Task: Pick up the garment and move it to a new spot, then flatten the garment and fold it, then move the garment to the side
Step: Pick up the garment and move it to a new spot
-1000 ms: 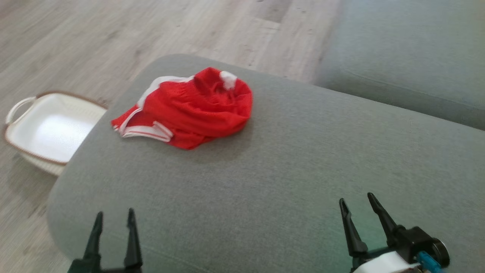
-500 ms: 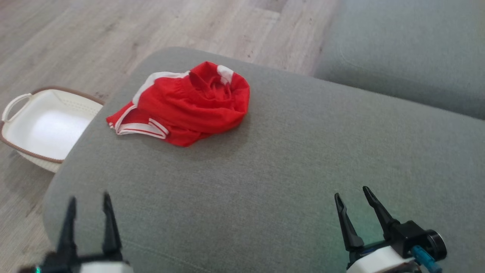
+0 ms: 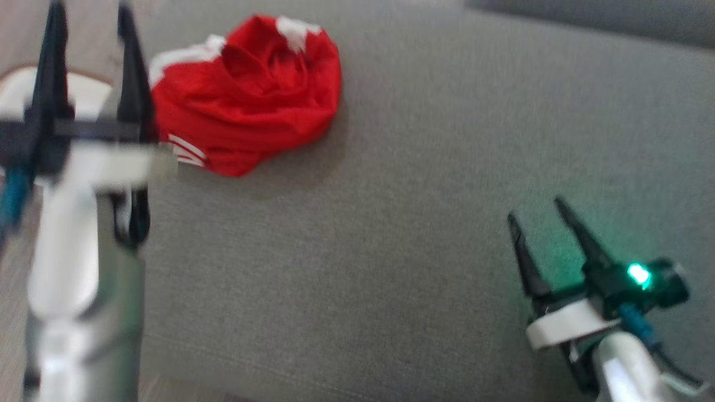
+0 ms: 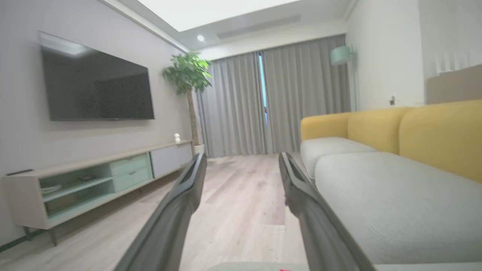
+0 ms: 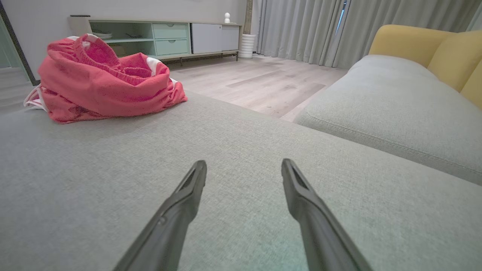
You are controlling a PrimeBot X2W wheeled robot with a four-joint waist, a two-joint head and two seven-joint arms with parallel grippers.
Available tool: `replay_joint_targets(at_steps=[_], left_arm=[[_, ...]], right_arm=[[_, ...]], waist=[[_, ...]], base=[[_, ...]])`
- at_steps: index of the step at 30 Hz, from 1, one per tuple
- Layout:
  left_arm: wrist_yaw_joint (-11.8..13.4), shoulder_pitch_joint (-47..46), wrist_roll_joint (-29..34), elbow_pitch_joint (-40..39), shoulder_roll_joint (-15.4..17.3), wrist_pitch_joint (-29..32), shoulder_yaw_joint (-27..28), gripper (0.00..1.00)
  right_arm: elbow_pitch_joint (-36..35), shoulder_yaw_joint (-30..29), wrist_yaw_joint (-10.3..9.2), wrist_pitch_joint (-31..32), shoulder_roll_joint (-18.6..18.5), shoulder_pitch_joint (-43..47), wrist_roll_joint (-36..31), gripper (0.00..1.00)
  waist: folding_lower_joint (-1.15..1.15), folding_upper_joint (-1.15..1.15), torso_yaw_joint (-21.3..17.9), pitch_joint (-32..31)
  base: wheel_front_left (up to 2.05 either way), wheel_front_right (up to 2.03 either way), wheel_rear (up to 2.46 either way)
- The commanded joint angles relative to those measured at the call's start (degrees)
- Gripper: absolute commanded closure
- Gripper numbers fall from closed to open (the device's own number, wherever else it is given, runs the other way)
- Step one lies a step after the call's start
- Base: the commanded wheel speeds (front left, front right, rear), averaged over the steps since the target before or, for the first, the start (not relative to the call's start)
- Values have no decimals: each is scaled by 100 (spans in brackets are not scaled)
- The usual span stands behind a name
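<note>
The garment (image 3: 248,95) is red mesh with white trim, lying crumpled in a heap on the grey cushion (image 3: 391,184); the right wrist view shows the garment (image 5: 105,79) at upper left. My left gripper (image 3: 86,11) is raised at the left, just left of the heap, open and empty; in the left wrist view its open fingers (image 4: 243,156) point out over the floor. My right gripper (image 3: 536,209) hovers low over the cushion at the lower right, far from the garment, open and empty, as seen between its fingertips (image 5: 244,162).
A white basket (image 3: 14,92) with a brown rim sits on the wooden floor left of the cushion, partly behind my left arm. A second grey cushion (image 5: 395,105) with yellow backrests lies to the right. A TV cabinet (image 4: 98,177) stands along the wall.
The head camera has tilted down, shifting the whole picture. My left arm has risen and reached forward, its fingers now level with the garment's left side. The right gripper stays open over the cushion.
</note>
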Motion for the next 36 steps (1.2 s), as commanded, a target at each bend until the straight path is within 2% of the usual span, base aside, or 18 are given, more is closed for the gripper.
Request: replay_joint_targets(at_steps=[1,3,4,10,17,22,24,25,26,31,36], left_arm=[[-38,-379,-58,-53,209,103,103,0],[-68,-1038,-116,351,274,394,-52,0],[-88,-1660,-228,840,281,786,-183,0],[-120,-3086,-721,2318,225,2087,-662,0],[-124,-3626,-1477,3680,331,3003,-1496,0],[-124,-3615,-1715,4291,461,2894,-2030,0],[-124,-3618,-1841,4414,483,2733,-2206,70],[-124,-3638,-1885,4441,505,2570,-2275,100],[-124,-3638,-1885,4441,505,2570,-2275,100],[-125,-3890,-1882,4569,686,1552,-2574,100],[-125,-4194,-1876,4735,821,975,-2836,100]], right_arm=[[-221,126,-4,-62,-101,-174,-29,0],[-319,116,-4,-62,-190,-308,-64,0],[-395,127,-4,-62,-293,-416,-96,0],[-557,171,-4,-62,-605,-658,-147,0],[-740,165,-4,-62,-764,-786,-187,0],[-847,103,-4,-62,-787,-801,-214,0],[-884,80,-4,-62,-785,-794,-219,0],[-905,62,-4,-62,-781,-792,-221,0],[-905,62,-4,-62,-781,-792,-221,0],[-945,3,-4,-62,-738,-804,-227,0],[-847,96,-4,-62,-530,-836,-142,0]], waist=[[-2,0,-126,583],[-2,0,-128,870],[-2,0,-131,1152],[-2,0,-202,1827],[-2,0,-394,2211],[-2,0,-480,2255],[-2,0,-492,2254],[-2,0,-493,2253],[-2,0,-493,2253],[-2,0,-476,2103],[-2,0,-566,1553]], base=[[0,0,0],[0,0,0],[0,0,0],[0,0,0],[0,0,0],[0,0,0],[0,0,0],[0,0,0],[0,0,0],[0,0,0],[0,0,0]])
